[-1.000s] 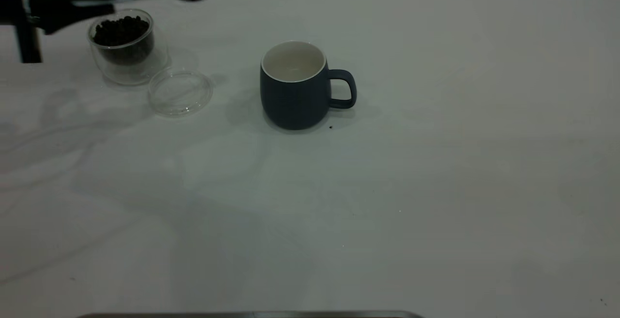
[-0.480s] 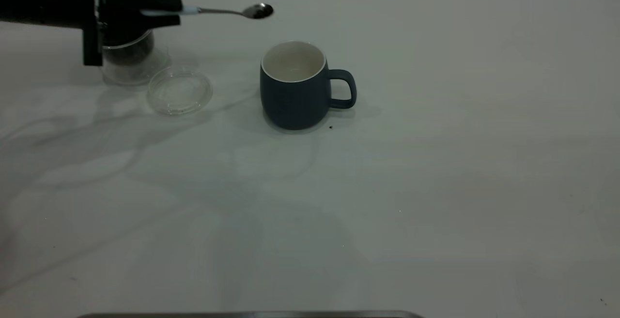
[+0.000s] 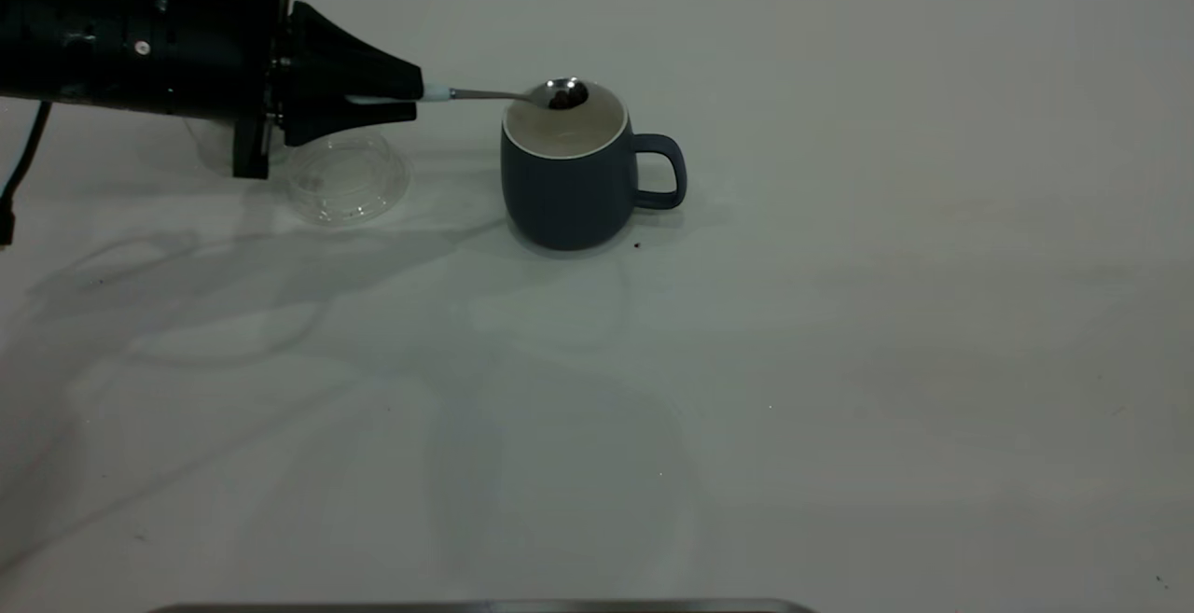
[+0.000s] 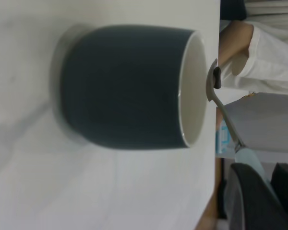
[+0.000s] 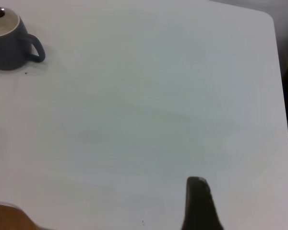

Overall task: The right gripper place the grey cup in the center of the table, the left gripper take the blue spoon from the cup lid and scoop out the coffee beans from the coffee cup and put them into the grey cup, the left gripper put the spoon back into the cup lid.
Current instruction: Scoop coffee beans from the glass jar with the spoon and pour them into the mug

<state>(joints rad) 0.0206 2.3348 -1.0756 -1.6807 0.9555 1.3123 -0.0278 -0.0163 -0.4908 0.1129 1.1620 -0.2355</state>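
The grey cup (image 3: 569, 188) stands upright mid-table, handle to the right; it also shows in the left wrist view (image 4: 125, 86) and the right wrist view (image 5: 7, 45). My left gripper (image 3: 410, 98) is shut on the pale handle of the blue spoon (image 3: 485, 94), held level. The spoon's bowl sits over the cup's mouth with a few coffee beans (image 3: 565, 98) in it. The cup lid (image 3: 347, 179) lies empty on the table (image 3: 839, 314), below the gripper. The left arm mostly hides the coffee cup (image 3: 210, 145). My right gripper (image 5: 198, 203) hangs far to the right of the grey cup.
A tiny dark speck (image 3: 637, 244) lies by the grey cup's base. A person in a white top (image 4: 273, 52) is beyond the table's far edge in the left wrist view. A dark strip (image 3: 485, 606) runs along the table's front edge.
My left gripper has carried the spoon rightward and lower, from above the coffee cup to the grey cup's mouth. The grey cup and lid have not moved.
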